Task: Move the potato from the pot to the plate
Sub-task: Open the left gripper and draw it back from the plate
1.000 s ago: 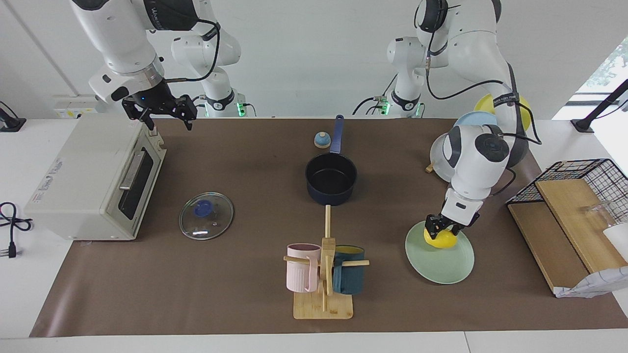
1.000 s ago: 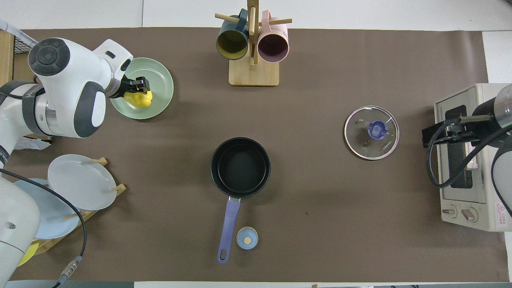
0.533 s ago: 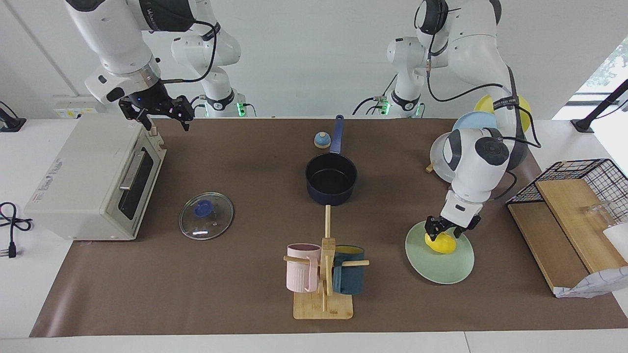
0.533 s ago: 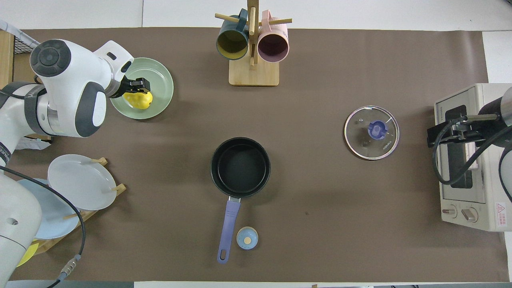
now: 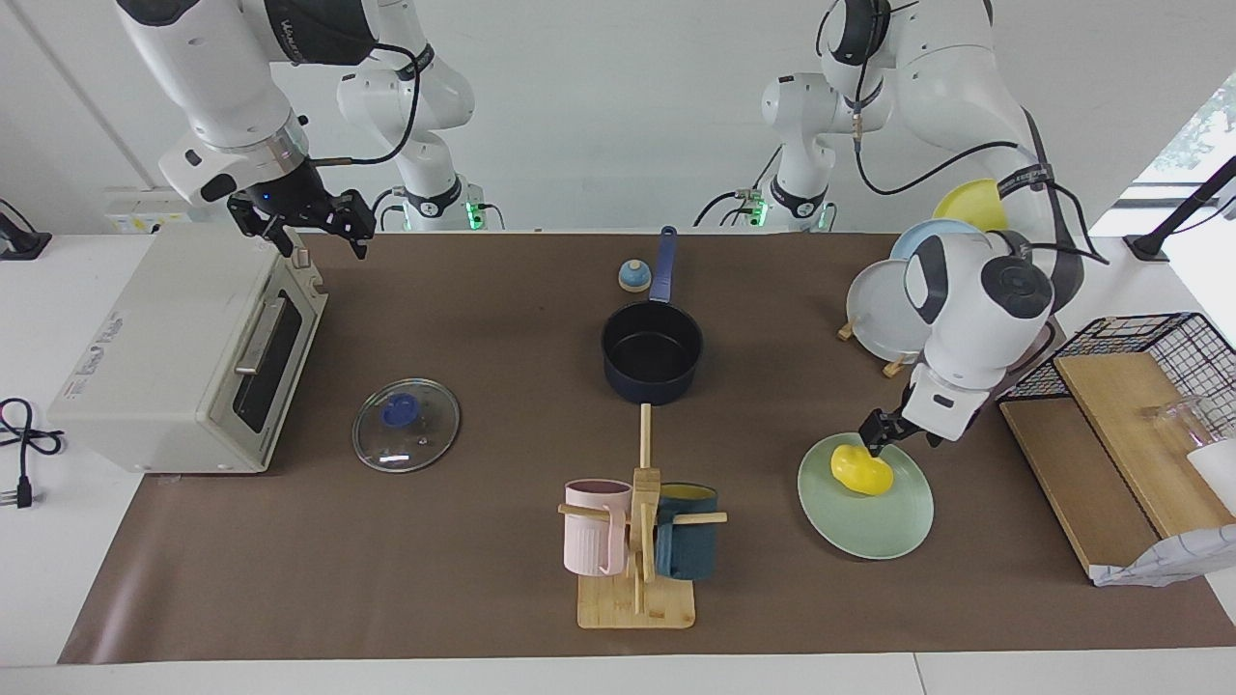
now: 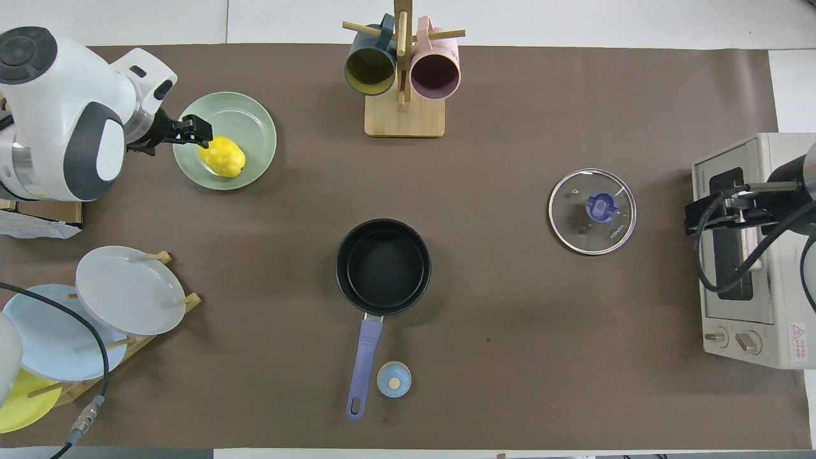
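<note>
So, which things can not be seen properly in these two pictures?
- Yellow plate: cut off by the overhead view's edge; in the facing view the left arm hides part of it.
- Inside of the toaster oven: its dark door hides it in the facing view.
- Right gripper: in the overhead view only a part shows past its own cables.

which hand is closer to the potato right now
Left. The left hand hangs open right beside the potato on the plate; the right hand waits over the toaster oven.
</note>
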